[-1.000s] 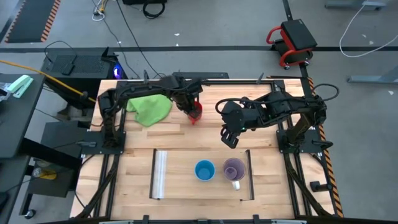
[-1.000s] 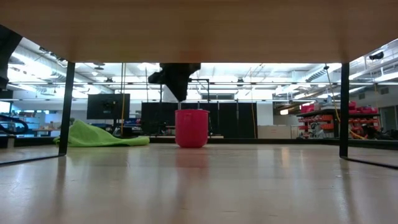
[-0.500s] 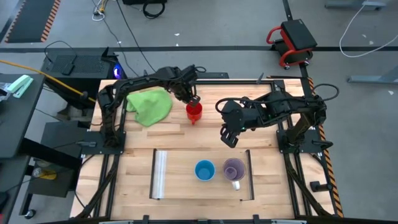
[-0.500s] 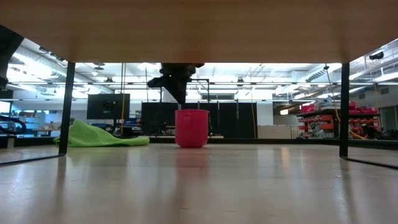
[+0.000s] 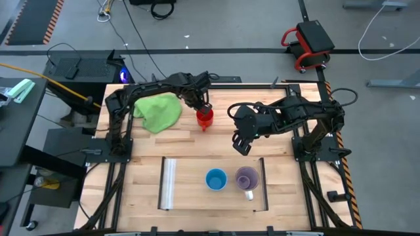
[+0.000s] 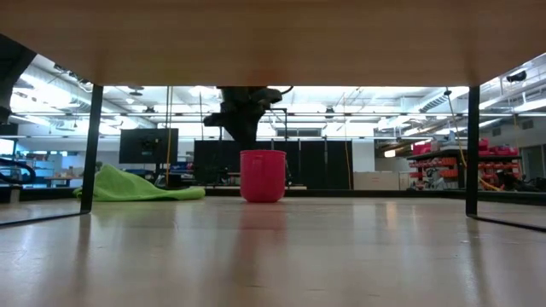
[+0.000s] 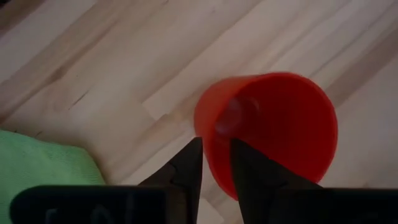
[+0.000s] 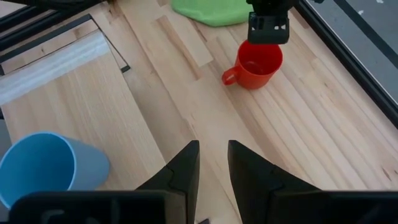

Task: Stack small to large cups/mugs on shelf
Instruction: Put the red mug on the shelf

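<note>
Two cups stood on the shelf [image 5: 197,196]: the blue cup [image 5: 216,179] and purple mug [image 5: 247,177]. Beyond it, beside the green cloth [image 5: 158,111], the left pincer [image 7: 215,163] hid the red mug [image 5: 205,118]'s rim, fingers slightly parted. The right pincer [image 8: 213,163] hovered nearby, narrowly parted, empty.

Mug [image 5: 205,118] far on desk [image 5: 138,183], right of cloth [image 5: 158,111]; two cups [image 5: 216,179] [image 5: 247,177] on shelf [image 5: 193,196], near.
</note>
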Robot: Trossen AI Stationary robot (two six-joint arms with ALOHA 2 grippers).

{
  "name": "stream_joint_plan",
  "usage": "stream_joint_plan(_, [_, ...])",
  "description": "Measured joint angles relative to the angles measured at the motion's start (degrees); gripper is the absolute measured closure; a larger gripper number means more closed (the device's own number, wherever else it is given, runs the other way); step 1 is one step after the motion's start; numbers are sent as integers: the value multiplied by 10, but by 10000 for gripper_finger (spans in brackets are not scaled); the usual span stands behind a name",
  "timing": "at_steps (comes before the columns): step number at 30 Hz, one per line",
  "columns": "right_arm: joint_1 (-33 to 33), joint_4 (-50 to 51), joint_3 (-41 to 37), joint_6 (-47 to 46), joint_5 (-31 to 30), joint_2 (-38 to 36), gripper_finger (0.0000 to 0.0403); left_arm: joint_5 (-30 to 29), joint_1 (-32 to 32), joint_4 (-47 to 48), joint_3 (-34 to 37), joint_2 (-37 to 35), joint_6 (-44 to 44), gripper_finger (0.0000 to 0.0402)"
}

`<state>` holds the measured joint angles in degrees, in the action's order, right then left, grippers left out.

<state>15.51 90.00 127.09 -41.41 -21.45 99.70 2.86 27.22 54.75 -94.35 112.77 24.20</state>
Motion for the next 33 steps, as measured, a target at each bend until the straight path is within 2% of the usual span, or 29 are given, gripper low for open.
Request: stream_joint_plan(33, [0,0,0,-5,0,0,312,-9,0,3,0,17,-15,323])
